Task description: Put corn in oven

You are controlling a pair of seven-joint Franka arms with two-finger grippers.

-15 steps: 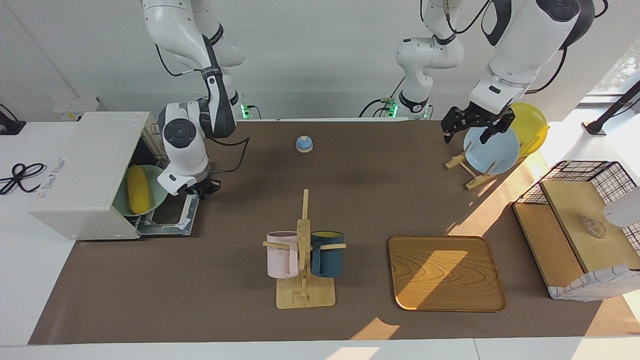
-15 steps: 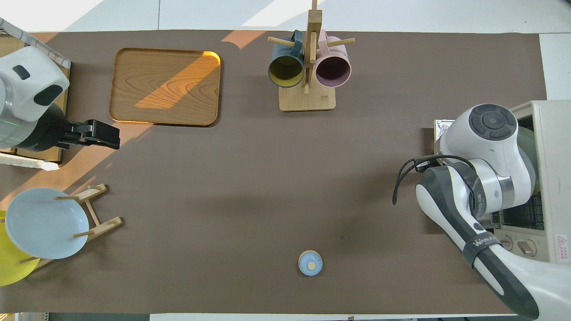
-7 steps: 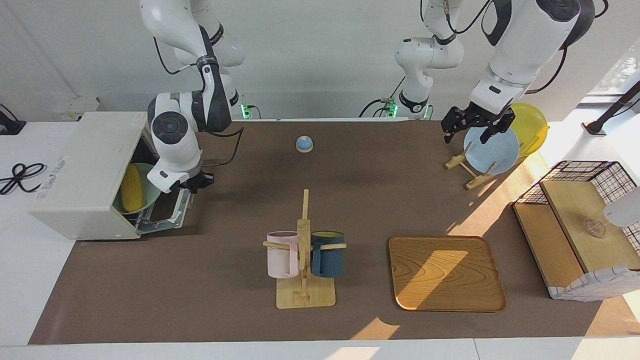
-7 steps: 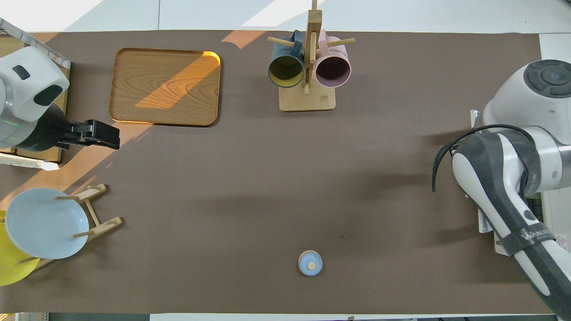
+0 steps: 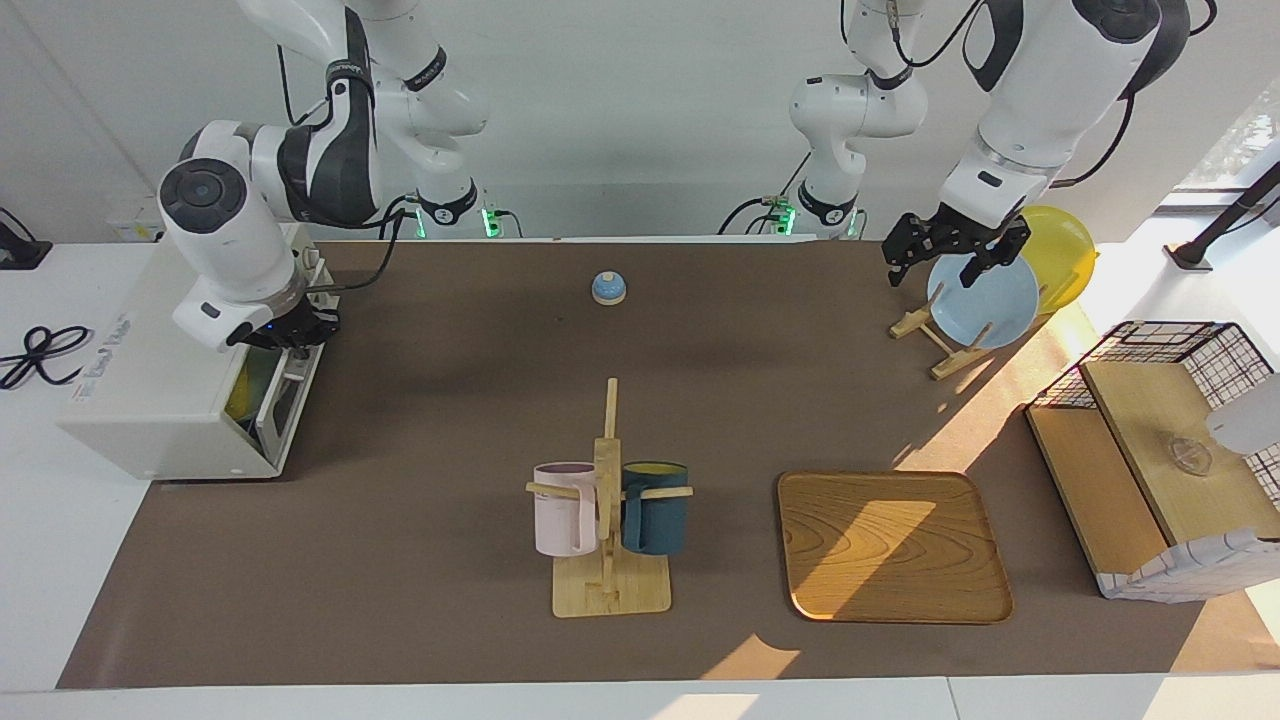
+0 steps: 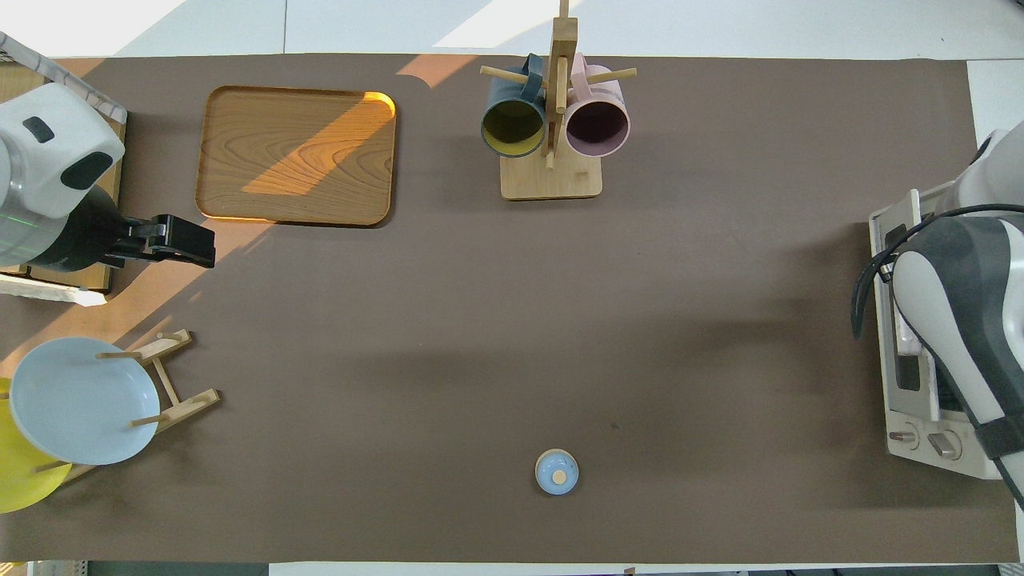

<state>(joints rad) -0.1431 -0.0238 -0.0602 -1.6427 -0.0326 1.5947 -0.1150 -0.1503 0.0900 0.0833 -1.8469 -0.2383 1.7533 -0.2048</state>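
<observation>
- The right gripper (image 5: 290, 335), clenched with nothing in it, sits at the top edge of the nearly closed door of the oven (image 5: 170, 360) at the right arm's end of the bench (image 5: 450, 560).
- The corn (image 5: 243, 395) shows only as a yellow sliver through the door gap, inside the oven.
- The left gripper (image 5: 955, 255), released, waits over the table between the blue plate (image 5: 985, 300) and the wooden tray.
- Farther out stand the mug rack (image 5: 607, 520) and the wooden tray (image 5: 890, 545).
</observation>
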